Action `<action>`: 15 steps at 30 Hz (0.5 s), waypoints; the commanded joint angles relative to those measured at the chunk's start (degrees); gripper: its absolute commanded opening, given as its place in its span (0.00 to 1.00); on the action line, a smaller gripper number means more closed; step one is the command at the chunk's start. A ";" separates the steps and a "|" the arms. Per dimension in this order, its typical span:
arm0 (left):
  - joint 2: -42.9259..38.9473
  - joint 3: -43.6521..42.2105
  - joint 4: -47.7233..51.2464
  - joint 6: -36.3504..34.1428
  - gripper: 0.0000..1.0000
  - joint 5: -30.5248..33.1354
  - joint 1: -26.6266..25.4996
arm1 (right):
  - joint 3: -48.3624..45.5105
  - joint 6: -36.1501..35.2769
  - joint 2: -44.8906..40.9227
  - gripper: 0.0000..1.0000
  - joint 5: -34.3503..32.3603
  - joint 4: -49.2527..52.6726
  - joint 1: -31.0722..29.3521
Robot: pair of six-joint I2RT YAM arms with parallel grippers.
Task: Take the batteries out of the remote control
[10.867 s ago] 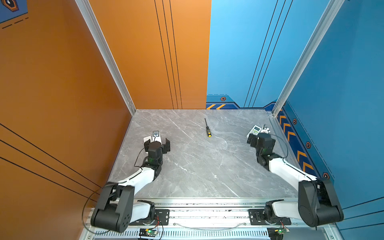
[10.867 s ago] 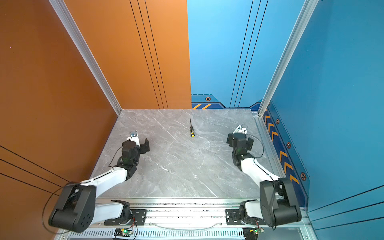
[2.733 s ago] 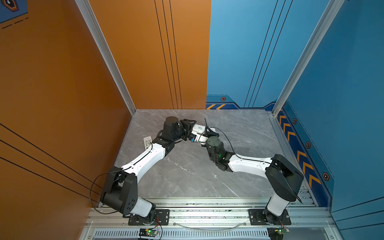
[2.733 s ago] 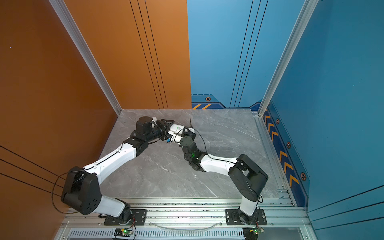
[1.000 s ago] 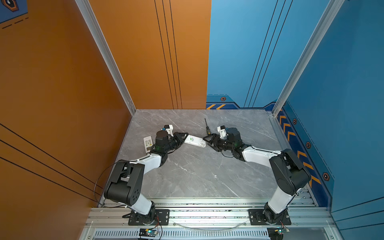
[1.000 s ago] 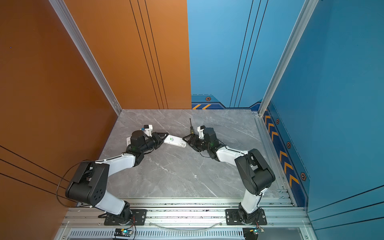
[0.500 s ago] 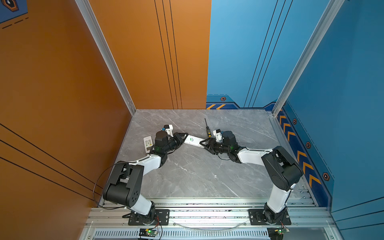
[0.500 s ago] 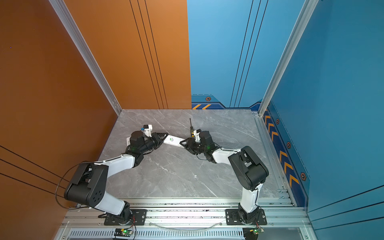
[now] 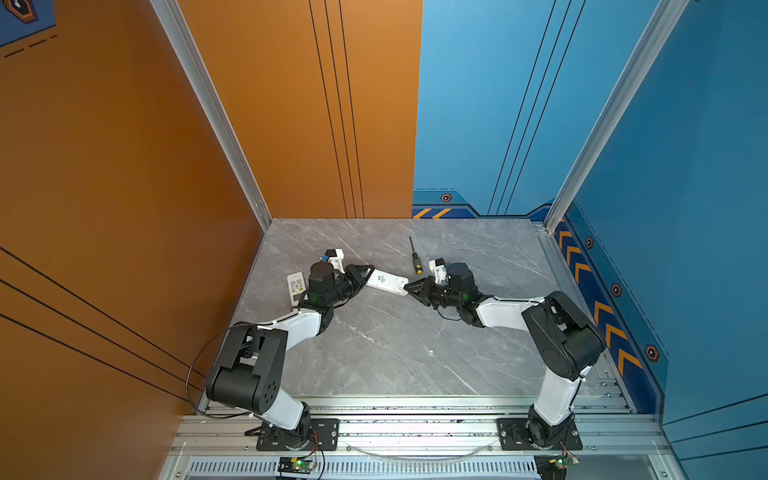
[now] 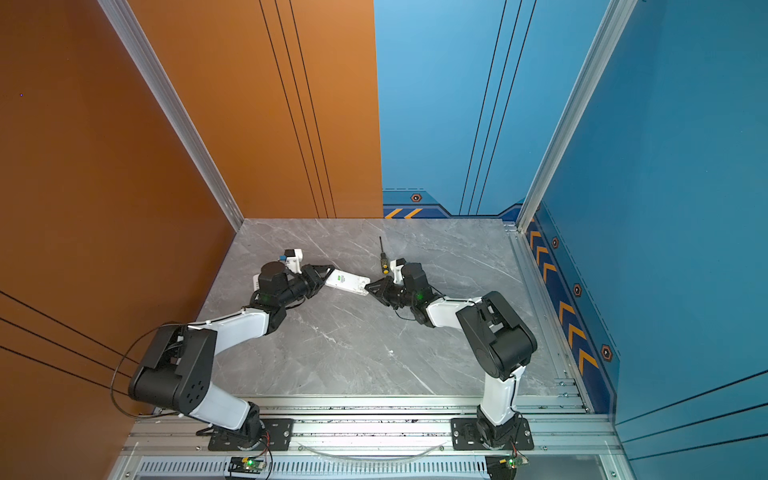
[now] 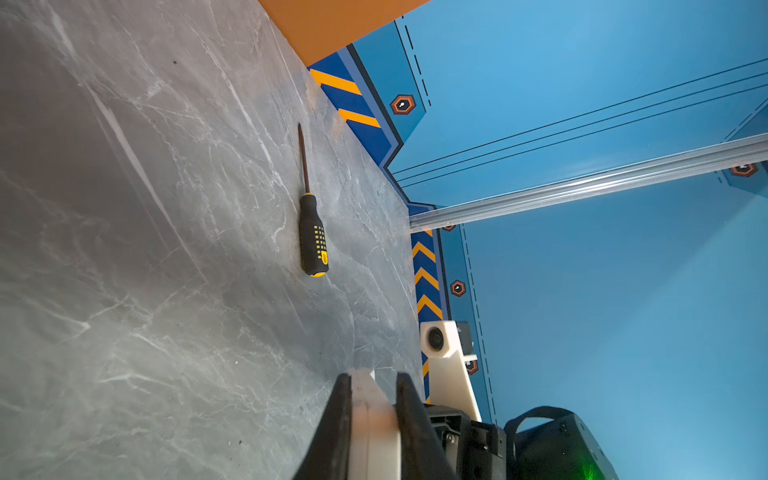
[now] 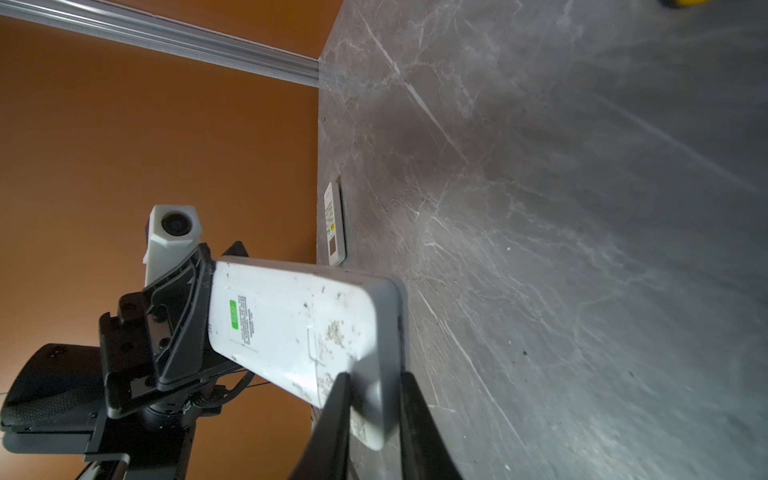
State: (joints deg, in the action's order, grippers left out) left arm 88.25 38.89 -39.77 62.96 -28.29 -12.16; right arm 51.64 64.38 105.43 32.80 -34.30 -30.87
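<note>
No batteries show; I judge they sit behind the shut back cover [image 12: 340, 320] of the white remote control [image 9: 388, 281]. An uneven pull from either side could twist it loose and drop it. The left gripper [image 9: 369, 273] is clamped on 1 end, the right gripper [image 9: 409, 286] on the opposite end.

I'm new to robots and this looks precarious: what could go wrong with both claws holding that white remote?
The left gripper and right gripper pinch the white remote only by its ends, above the table; an uneven pull might make it slip and drop. The screwdriver lies close to the right gripper and could get knocked.
</note>
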 commanded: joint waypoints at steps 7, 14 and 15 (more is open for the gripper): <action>0.44 1.19 -4.33 1.10 0.00 -3.52 -0.87 | -1.15 -1.54 1.52 0.54 0.97 -1.68 -0.86; 0.52 1.24 -4.53 0.85 0.00 -3.06 -0.50 | -2.44 -1.07 0.97 0.47 0.60 -1.94 0.22; 0.45 1.17 -4.28 0.70 0.00 -2.68 -0.44 | -2.73 -1.39 0.52 0.45 0.38 -1.45 0.50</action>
State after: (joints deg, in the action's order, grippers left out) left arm 88.88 38.89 -40.53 63.40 -29.45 -12.71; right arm 50.54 63.92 105.80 33.28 -36.14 -31.14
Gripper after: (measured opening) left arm 0.175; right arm 0.459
